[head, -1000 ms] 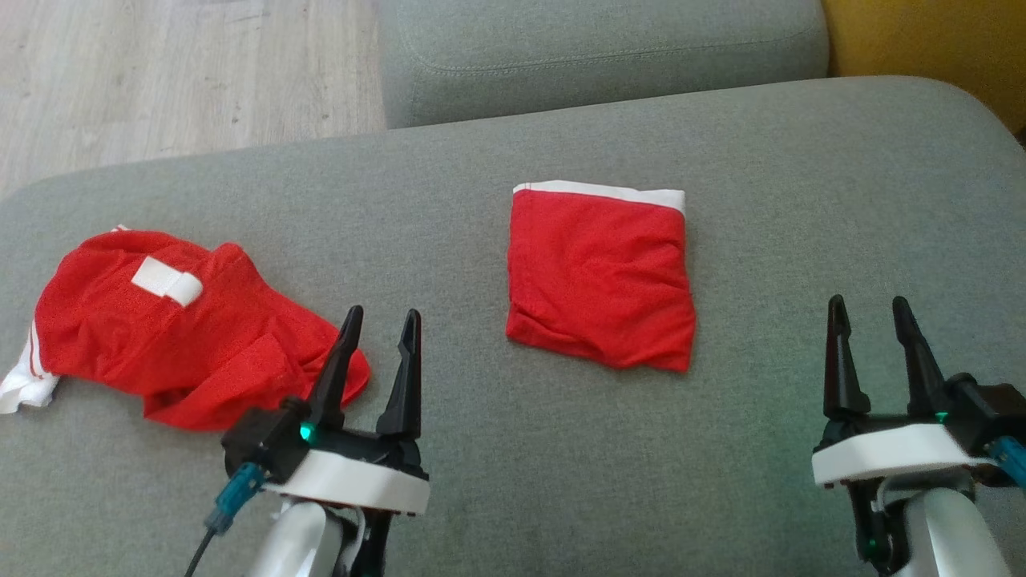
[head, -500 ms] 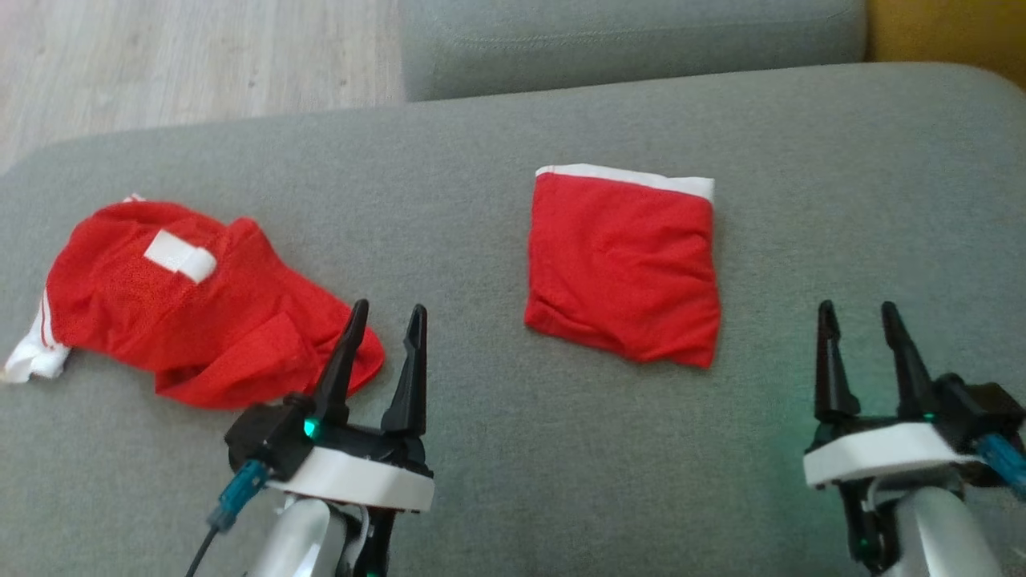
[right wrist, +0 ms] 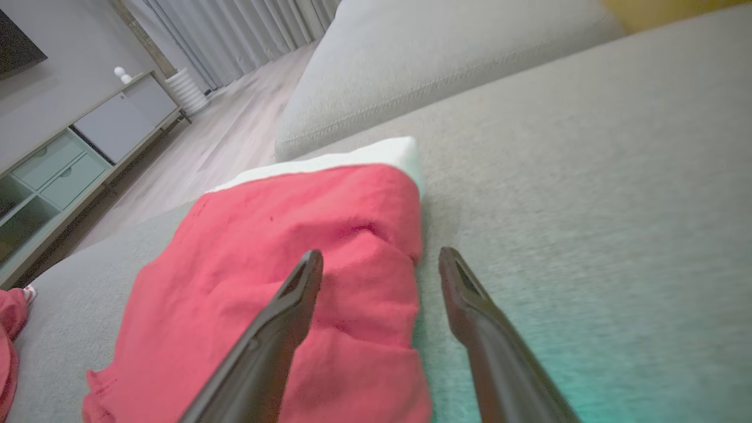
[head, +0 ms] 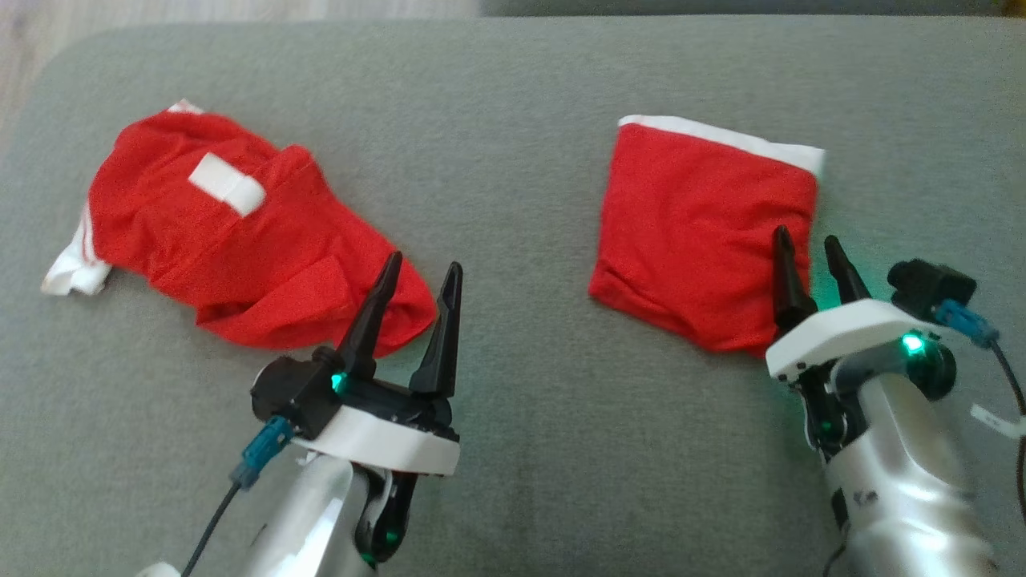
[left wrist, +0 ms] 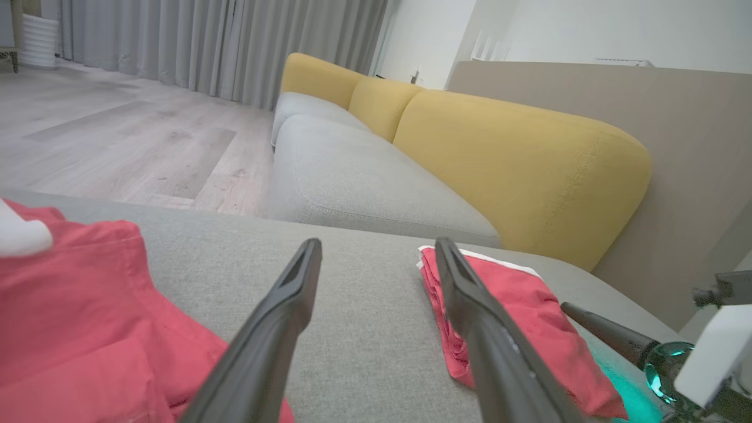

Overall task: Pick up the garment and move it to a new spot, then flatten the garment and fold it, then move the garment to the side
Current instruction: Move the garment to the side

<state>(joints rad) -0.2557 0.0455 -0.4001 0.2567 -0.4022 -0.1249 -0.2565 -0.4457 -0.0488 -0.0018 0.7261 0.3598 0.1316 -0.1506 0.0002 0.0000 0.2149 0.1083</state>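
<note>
A crumpled red garment (head: 240,232) with white trim lies at the left of the grey cushion (head: 521,449). A folded red garment (head: 697,232) with a white band lies at the right. My left gripper (head: 425,261) is open, its fingertips just off the crumpled garment's near right corner (left wrist: 76,305). My right gripper (head: 804,235) is open and straddles the folded garment's right edge (right wrist: 282,258): one finger hangs over the red cloth, the other over bare cushion. Both grippers hold nothing. In the left wrist view the folded garment (left wrist: 529,317) lies behind my left gripper's (left wrist: 377,243) right finger.
A second grey seat cushion (left wrist: 352,176) and yellow backrests (left wrist: 517,164) lie beyond the far edge. Wooden floor (left wrist: 117,141) runs to the left, with a low cabinet (right wrist: 88,147) farther off. Bare cushion stretches between the two garments and in front of them.
The head camera has tilted down, shifting the whole picture. My right gripper has moved in over the folded garment's right edge. The left gripper has stayed near the crumpled garment's corner.
</note>
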